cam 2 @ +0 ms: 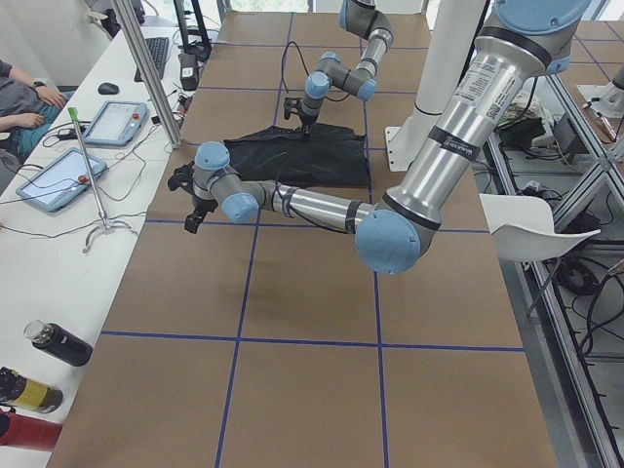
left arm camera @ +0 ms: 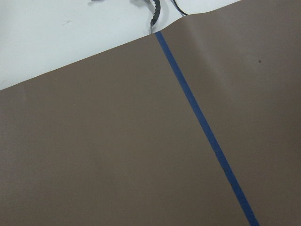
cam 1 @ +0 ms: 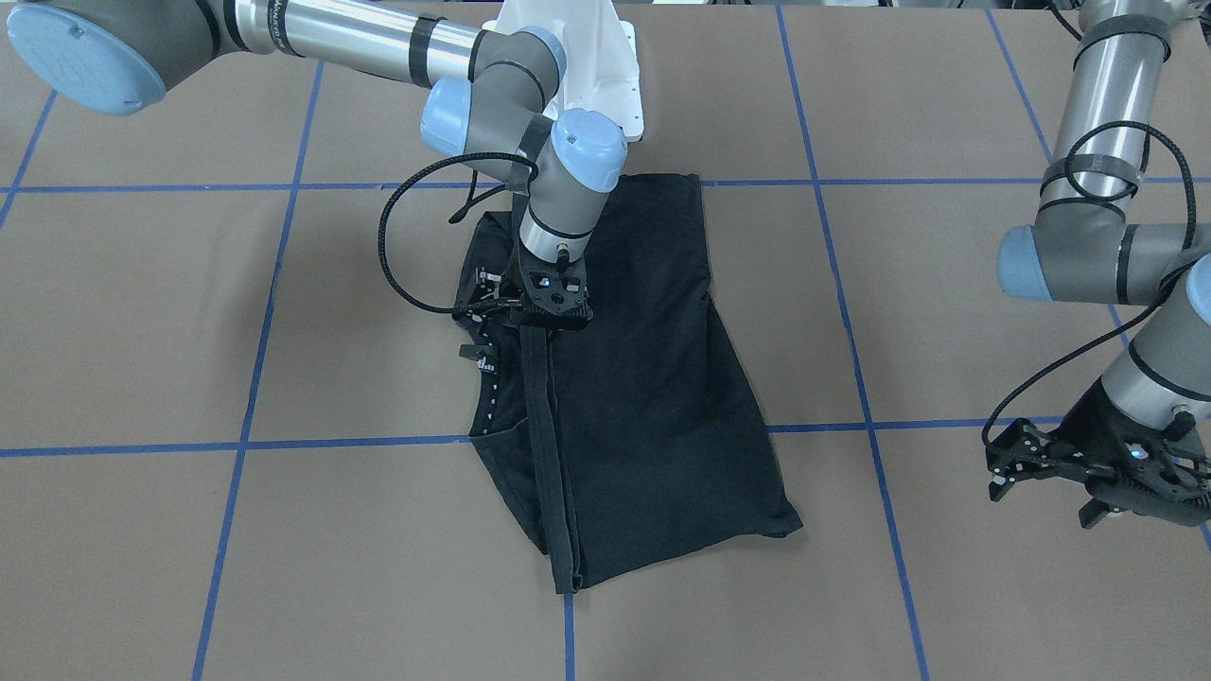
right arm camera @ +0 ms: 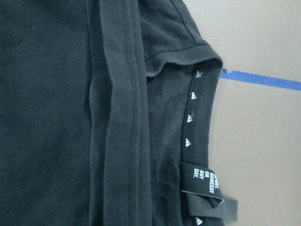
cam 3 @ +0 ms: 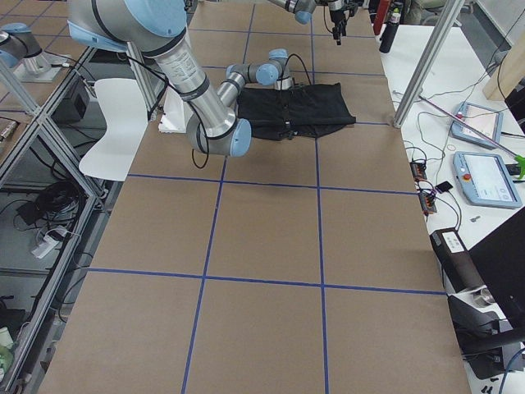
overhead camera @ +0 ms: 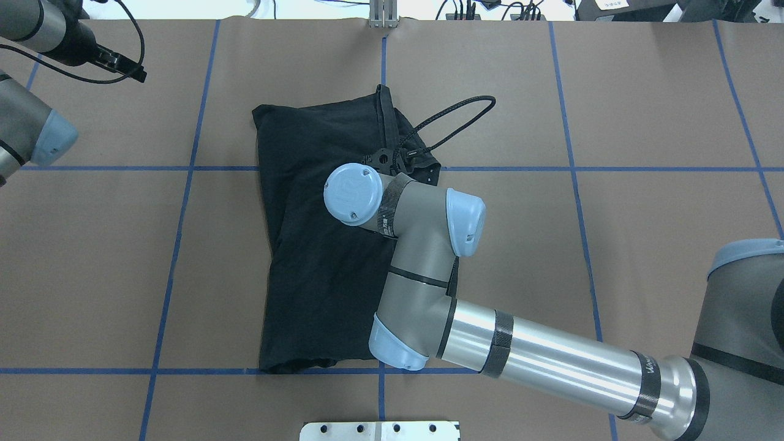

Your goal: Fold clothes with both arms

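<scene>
Maybe the biggest worry shows from the front: only the right gripper (cam 1: 553, 317) is at the black shirt (cam 1: 653, 407). We think a lift from there could catch just the top layer, and then the fold would slide open and bunch up. The shirt lies folded in a long strip in the middle of the table (cam 1: 142, 331). The right gripper points down onto its thick edge (cam 1: 546, 426) near the neck, but its body hides the fingers, so we cannot tell if they are spread or pinching. The left gripper (cam 1: 995, 473) hangs well apart from the shirt, over the table, and its fingers are spread. From above, the right arm (overhead camera: 422, 269) covers that spot. The side views are too small to help. The left wrist view shows only table and a blue line (left arm camera: 202, 122). The right wrist view shows the thick edge and the neck tag (right arm camera: 204, 181) close below, with no fingers.
</scene>
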